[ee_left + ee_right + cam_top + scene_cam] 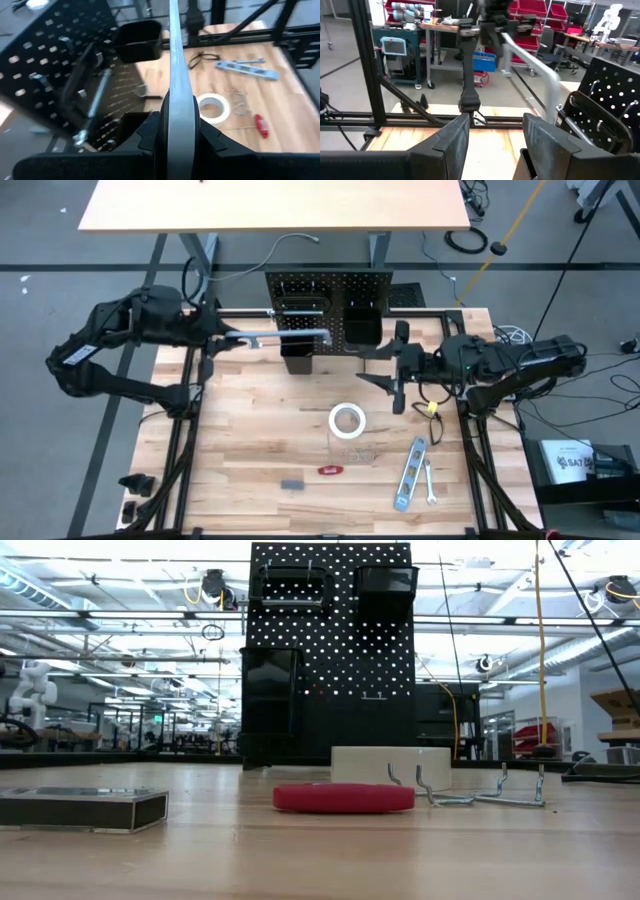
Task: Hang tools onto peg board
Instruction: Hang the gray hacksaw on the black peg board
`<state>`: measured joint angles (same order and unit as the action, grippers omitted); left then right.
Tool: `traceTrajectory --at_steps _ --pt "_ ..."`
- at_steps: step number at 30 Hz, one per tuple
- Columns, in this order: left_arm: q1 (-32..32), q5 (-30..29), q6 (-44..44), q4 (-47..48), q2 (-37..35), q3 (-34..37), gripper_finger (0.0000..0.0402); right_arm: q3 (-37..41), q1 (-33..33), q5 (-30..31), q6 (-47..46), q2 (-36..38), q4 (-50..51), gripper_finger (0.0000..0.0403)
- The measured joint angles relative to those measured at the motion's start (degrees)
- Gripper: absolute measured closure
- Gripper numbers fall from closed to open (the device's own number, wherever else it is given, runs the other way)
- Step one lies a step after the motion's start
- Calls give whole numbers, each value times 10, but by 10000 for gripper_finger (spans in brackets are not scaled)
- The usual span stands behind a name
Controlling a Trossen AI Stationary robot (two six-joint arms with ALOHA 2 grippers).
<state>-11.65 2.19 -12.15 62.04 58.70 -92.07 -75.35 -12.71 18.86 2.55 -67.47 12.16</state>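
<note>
The black peg board (330, 308) stands upright at the table's far edge, with two box bins (362, 330); it also shows in the low view (330, 650). A dark holder hangs on its face. My left gripper (222, 338) is shut on the grey tool, which reaches across in front of the board. My right gripper (495, 145) stands open and empty just right of the board. The white tape roll (347, 420), red-handled tool (331, 470), silver level (410, 472), small wrench (430, 483) and black pliers (425, 405) lie on the table. My left gripper pinches the tool's grey bar (177, 107) between its two fingers, which press on its flat sides. The fingers come from the table's left and lie along the bar. The bar stands on edge, lifted clear, its free end (326, 333) over the board.
Loose wire hooks (365, 452) lie near the tape roll, and a small dark block (291, 483) lies near the front edge. Black frame rails (190, 430) run along both table sides. Another table (270, 205) stands behind the board.
</note>
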Motion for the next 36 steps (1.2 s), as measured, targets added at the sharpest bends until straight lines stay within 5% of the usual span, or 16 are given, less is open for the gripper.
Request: traceTrajectory --at_steps 22,36 --pt "-294 260 -125 17 94 1 335 0 -24 21 1 -6 1 222" --pt "-384 398 -193 15 135 1 335 0 -15 51 14 -6 5 222"
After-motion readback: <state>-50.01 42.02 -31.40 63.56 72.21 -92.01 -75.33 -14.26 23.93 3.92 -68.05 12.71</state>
